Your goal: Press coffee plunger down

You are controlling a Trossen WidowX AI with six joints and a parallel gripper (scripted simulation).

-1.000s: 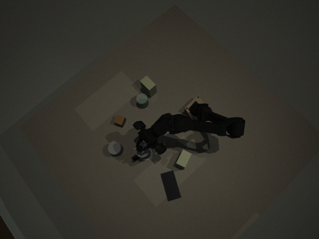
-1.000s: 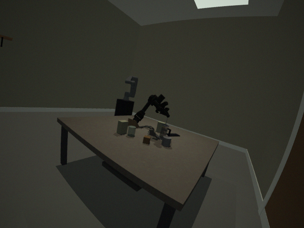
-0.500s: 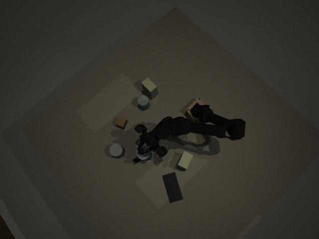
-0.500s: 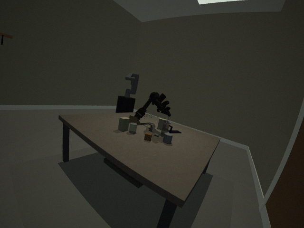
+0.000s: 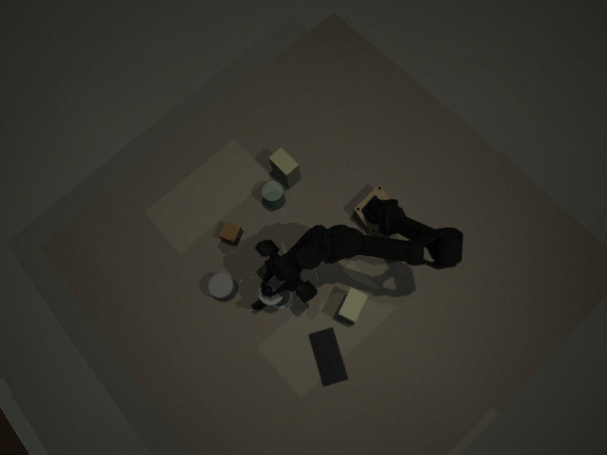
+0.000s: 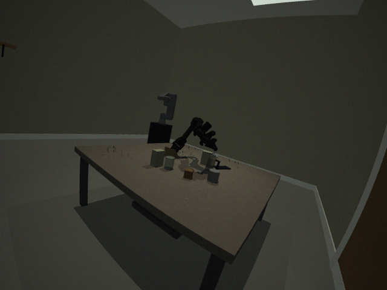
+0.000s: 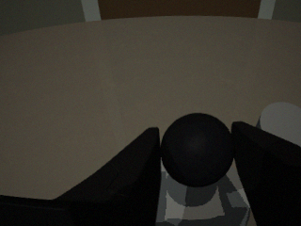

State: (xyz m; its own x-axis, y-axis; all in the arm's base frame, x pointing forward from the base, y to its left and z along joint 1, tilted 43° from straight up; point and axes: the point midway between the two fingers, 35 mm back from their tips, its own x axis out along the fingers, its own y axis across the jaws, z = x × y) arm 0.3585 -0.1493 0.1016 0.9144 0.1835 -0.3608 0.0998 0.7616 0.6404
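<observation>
Pincer (image 7: pixel 198 151) clenched on plunger knob (image 7: pixel 198 149) — fingers flanking it either side. Coffee press (image 7: pixel 195 214) directly beneath knob, upright on tabletop (image 7: pixel 94 88), rod axis vertical — so push looks straight down, no sideways drift. Grey cylinder (image 7: pixel 282 120) just beside, right. Orange block (image 5: pixel 229 231) well apart.
</observation>
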